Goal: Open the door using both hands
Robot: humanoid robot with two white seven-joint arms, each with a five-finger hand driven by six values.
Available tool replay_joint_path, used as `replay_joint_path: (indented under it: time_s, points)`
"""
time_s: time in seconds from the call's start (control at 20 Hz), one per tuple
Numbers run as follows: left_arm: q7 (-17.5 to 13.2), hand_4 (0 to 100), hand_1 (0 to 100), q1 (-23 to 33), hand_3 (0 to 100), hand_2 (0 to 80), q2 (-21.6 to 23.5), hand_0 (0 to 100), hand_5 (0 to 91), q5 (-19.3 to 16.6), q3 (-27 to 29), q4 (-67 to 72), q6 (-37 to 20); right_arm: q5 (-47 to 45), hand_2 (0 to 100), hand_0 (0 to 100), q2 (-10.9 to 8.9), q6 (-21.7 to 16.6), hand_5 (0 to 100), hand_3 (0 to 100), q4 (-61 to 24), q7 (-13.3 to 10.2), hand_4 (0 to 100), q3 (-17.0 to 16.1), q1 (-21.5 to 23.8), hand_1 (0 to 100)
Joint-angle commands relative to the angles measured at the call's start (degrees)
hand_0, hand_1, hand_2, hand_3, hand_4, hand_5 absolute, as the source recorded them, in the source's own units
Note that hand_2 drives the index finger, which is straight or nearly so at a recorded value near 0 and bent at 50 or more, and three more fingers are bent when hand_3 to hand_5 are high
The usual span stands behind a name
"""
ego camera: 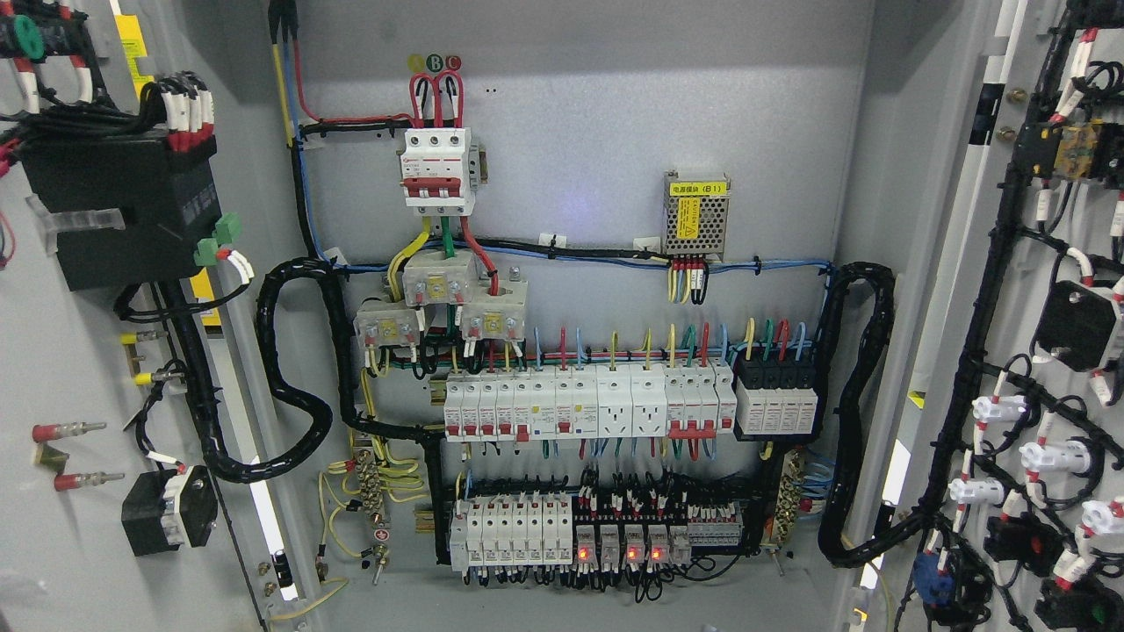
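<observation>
An electrical cabinet stands wide open in the head view. Its left door (61, 369) is swung out at the picture's left, its inner face showing a black module and wiring. The right door (975, 290) is swung out at the right, carrying black cable looms and white connectors. Between them the grey back panel (580, 132) is fully exposed. Neither of my hands nor any arm shows in the picture.
On the back panel sit a red-and-white main breaker (436, 168), a perforated power supply with a yellow label (696, 216), two rows of white breakers (588, 404) and relays with red lights (632, 549). Thick black cable conduits (290, 386) loop to each door.
</observation>
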Motion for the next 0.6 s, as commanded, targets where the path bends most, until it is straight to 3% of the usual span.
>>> replay_joint_path:
  time_s: [0.0,0.2,0.55]
  points:
    - [-1.5,0,0,0.1,0,0.0,-0.3,0,0.0,0.3,0.2,-11.1,-0.4,-0.2,0,22,-6.12,-4.6,0,0,-2.8,0.1,0,-9.5,5.6,1]
    - [-7.0,0,0,8.2,0,0.0,-0.1,0,0.0,-0.1,-0.5,-41.9,0.1,-0.4,0,22,-7.8,-7.9,0,0,-2.8,0.0,0,-13.4,6.1,1]
    - [-7.2,0,0,16.7,0,0.0,-1.4,0,0.0,0.5,-2.8,-82.4,-0.5,-3.1,0,22,-7.97,-8.2,0,0,-2.9,0.1,0,-16.0,5.6,1]
